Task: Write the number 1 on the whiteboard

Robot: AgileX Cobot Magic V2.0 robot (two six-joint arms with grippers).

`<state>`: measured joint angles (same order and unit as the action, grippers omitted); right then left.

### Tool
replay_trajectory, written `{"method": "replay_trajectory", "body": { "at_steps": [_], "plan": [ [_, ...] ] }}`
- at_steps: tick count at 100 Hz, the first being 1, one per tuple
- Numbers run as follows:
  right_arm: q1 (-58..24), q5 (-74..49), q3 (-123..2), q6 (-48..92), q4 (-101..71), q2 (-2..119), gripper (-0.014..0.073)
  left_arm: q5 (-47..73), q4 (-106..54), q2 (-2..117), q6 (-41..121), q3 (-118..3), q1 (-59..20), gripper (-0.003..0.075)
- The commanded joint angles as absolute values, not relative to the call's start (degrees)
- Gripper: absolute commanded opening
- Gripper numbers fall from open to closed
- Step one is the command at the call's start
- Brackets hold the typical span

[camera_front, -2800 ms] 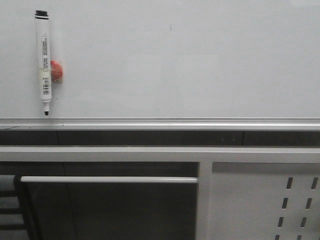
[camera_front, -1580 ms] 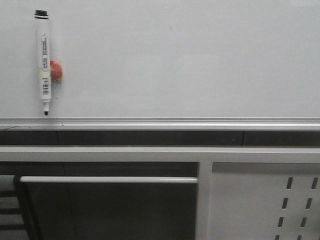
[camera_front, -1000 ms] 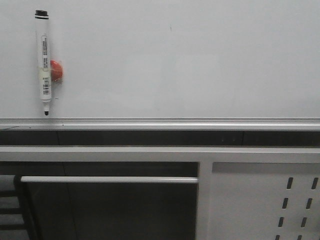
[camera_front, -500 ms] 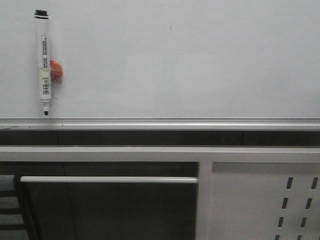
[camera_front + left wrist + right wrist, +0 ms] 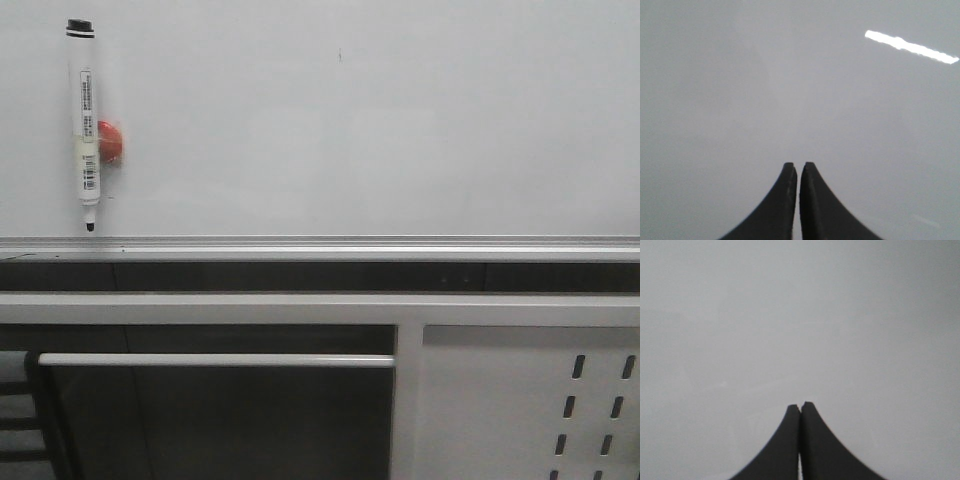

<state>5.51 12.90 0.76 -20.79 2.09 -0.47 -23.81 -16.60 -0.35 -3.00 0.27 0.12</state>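
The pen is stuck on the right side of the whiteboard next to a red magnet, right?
Not quite. The front view shows the pen on the left side of the whiteboard, not the right. The red magnet is beside it, as you said.

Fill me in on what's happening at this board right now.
Nothing is being handled at this moment. The whiteboard carries no written stroke in the front view, so the number 1 is not yet drawn. A white marker pen hangs upright near the board's left side, tip down, beside a red magnet. Neither arm shows in the front view. Each wrist view shows the left gripper and right gripper with fingers closed on nothing, facing a plain grey surface.
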Motion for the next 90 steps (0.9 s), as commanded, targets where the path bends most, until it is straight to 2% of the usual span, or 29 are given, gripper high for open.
{"method": "replay_trajectory", "body": {
  "at_steps": [1, 19, 49, 61, 76, 90],
  "plan": [
    [5.8, 12.8, -2.1, -20.9, 2.6, -1.7, -0.0071, -23.0, -14.0, -1.7, -3.9, -1.0, 0.1, -0.0018],
    [5.8, -6.3, -9.9, -20.9, 2.9, -1.6, -0.0071, -2.2, -9.8, 1.7, -3.8, -10.3, 0.1, -0.0018],
    [5.7, -20.3, -15.7, -20.9, 2.5, -1.6, -0.0071, 25.8, -10.7, 12.2, -3.4, -22.7, 0.1, -0.0018],
    [5.7, -21.4, -15.8, -20.9, -2.1, -1.6, -0.0071, 27.1, -16.0, 13.8, -1.1, -24.0, 0.0, -0.0018],
    [5.7, -22.2, -15.7, -20.9, -5.9, -1.6, -0.0071, 26.1, -32.4, 13.8, 19.4, -23.2, -1.7, -0.0018],
    [5.7, -22.0, -15.7, -20.9, -6.3, -1.6, -0.0071, 22.3, -40.6, 13.8, 23.3, -20.3, -2.0, -0.0018]
  ]
}}
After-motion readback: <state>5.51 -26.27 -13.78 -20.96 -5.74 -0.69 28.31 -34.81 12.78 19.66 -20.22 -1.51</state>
